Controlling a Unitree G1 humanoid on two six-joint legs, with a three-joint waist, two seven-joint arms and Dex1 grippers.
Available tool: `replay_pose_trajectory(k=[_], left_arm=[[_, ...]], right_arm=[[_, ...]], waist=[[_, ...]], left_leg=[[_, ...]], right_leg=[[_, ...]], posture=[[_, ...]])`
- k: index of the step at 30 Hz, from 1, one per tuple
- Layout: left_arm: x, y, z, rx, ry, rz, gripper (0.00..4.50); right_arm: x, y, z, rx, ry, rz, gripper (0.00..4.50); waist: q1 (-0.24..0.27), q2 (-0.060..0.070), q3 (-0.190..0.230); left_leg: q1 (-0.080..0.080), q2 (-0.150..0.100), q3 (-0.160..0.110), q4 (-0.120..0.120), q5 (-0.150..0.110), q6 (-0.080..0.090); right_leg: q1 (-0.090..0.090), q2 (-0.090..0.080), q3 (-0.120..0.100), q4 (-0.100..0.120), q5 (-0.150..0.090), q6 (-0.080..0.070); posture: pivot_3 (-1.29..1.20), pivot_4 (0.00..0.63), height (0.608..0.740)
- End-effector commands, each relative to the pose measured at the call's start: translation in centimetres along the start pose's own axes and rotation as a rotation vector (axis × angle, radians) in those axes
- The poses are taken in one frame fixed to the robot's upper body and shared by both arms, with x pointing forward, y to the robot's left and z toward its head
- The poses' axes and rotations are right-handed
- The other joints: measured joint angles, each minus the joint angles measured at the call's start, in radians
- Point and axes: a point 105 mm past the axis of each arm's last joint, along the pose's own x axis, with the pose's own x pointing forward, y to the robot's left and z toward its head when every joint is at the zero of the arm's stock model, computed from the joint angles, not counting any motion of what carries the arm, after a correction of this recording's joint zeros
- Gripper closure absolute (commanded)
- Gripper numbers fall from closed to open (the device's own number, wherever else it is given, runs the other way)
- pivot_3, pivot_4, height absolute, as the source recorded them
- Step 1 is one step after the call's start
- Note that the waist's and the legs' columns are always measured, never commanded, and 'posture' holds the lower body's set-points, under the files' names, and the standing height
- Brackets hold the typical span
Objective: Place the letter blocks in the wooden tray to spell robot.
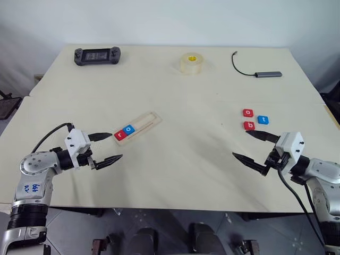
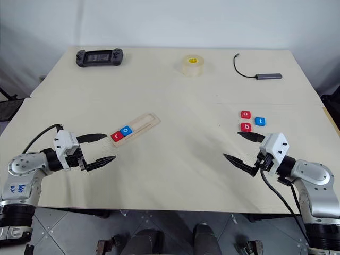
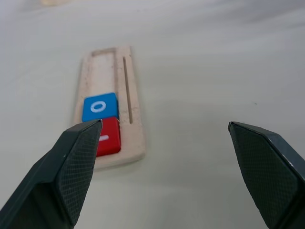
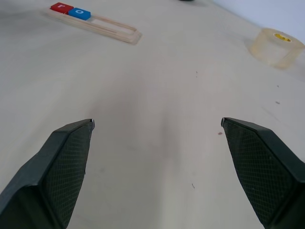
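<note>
The wooden tray (image 1: 142, 126) lies at an angle on the table left of centre. Its near end holds a red r block (image 1: 120, 135) and a blue o block (image 1: 128, 129). Three more letter blocks lie loose at the right: a red o (image 1: 248, 112), a blue t (image 1: 263, 119) and a red b (image 1: 249, 125). My left gripper (image 1: 110, 147) is open just off the tray's near end, nothing between its fingers. Just on the near side of the loose blocks, my right gripper (image 1: 248, 144) also stands open and empty.
Along the table's far edge are a black handheld game console (image 1: 97, 55), a roll of clear tape (image 1: 191, 63) and a grey hub with a black cable (image 1: 260, 72). A seam (image 1: 265, 102) runs across the table where two tops meet.
</note>
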Motion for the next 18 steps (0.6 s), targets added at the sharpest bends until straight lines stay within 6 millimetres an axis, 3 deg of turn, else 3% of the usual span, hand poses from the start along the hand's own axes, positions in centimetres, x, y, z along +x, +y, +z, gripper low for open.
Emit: replay_pose_trajectory(k=[1, 7, 12, 14, 18], left_arm=[[-0.2, 0.0, 0.9, 0.024, -0.021, -0.004, 0.00], [-1.9, 0.9, -0.1, -0.044, -0.034, 0.150, 0.00], [-5.6, 1.0, -2.9, -0.151, -0.027, 0.410, 0.00], [-8.0, 0.9, -4.3, -0.187, -0.009, 0.537, 0.00], [-11.7, 0.3, -5.9, -0.240, 0.030, 0.676, 0.00]], right_arm=[[-0.1, -0.2, 0.4, -0.008, -0.009, 0.008, 0.02], [1.2, 0.4, 1.1, 0.010, -0.065, 0.045, 0.02], [5.0, 2.3, 4.1, -0.008, -0.210, 0.107, 0.02], [6.3, 3.1, 5.7, -0.022, -0.277, 0.126, 0.02], [7.2, 4.3, 8.1, -0.032, -0.351, 0.140, 0.02]], waist=[[-0.001, 0.000, 0.000], [-0.007, 0.000, 0.000], [-0.026, 0.000, 0.000], [-0.025, 0.000, 0.000], [-0.021, 0.000, 0.000]], left_leg=[[0.000, 0.000, 0.000, 0.000, 0.000, 0.000], [0.000, 0.001, 0.000, 0.000, 0.000, 0.000], [0.000, 0.002, 0.000, -0.001, 0.000, -0.001], [0.000, 0.002, 0.000, -0.001, 0.000, -0.002], [0.000, 0.002, -0.001, -0.001, 0.000, -0.002]], right_leg=[[0.000, 0.000, 0.000, 0.000, 0.000, 0.000], [0.000, 0.000, 0.000, 0.000, 0.000, 0.000], [-0.001, 0.000, 0.000, 0.000, 0.000, 0.000], [-0.001, 0.000, 0.000, 0.000, 0.000, 0.000], [-0.001, 0.000, 0.000, 0.000, 0.000, -0.001]], posture=[[0.00, 0.150, 0.740], [0.00, 0.150, 0.740], [0.00, 0.150, 0.740], [0.00, 0.150, 0.740], [0.00, 0.150, 0.740]])
